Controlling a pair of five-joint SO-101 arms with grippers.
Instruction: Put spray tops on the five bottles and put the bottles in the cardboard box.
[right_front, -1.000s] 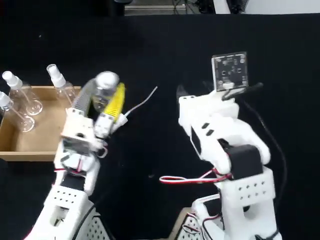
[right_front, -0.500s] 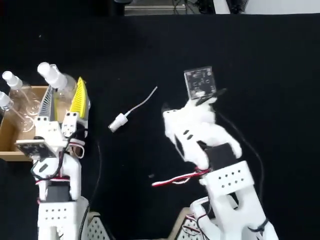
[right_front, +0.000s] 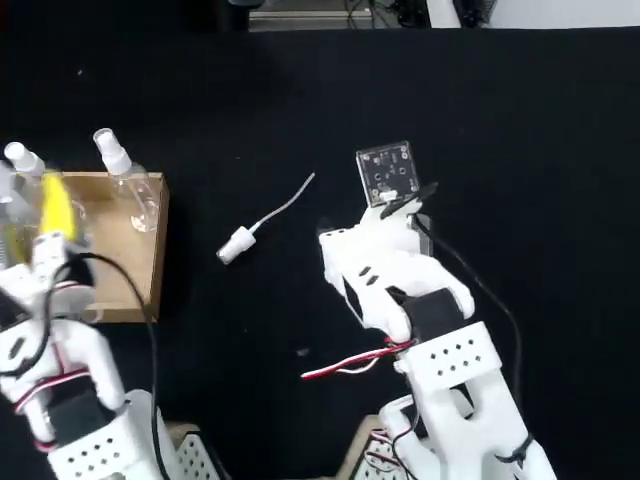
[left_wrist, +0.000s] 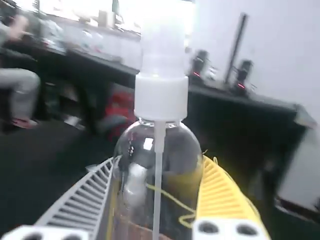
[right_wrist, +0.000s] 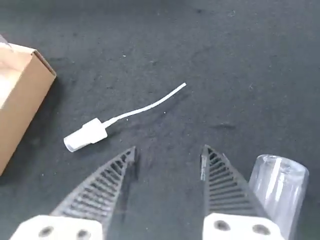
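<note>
The table is covered with black cloth; behind the left gripper its own wrist view gives a blurred room with dark benches. This gripper is clamped on a clear round plastic bottle with a white spray top, between the white finger and the yellow finger. The long axis of the bottle runs along the fingers, with the spray top beyond the fingertips, and its base is cut off by the frame. In the high view this bottle is hard to make out, because the left arm covers the left part of the open brown cardboard box. The yellow finger lies over the box there. A white cap shows just past it, and I cannot tell if it belongs to the held bottle. One capped clear bottle stands in the far right corner of the box. The loose white spray top with a long thin tube lies flat on the cloth between the box and the right arm, cap end toward the box, tube slanting to the far side. The right gripper hangs near it, fingers spread, nothing between them. Its wrist view shows also a clear bottle without a top just beside one finger and cut by the frame edge. In the high view the arm hides it.
</note>
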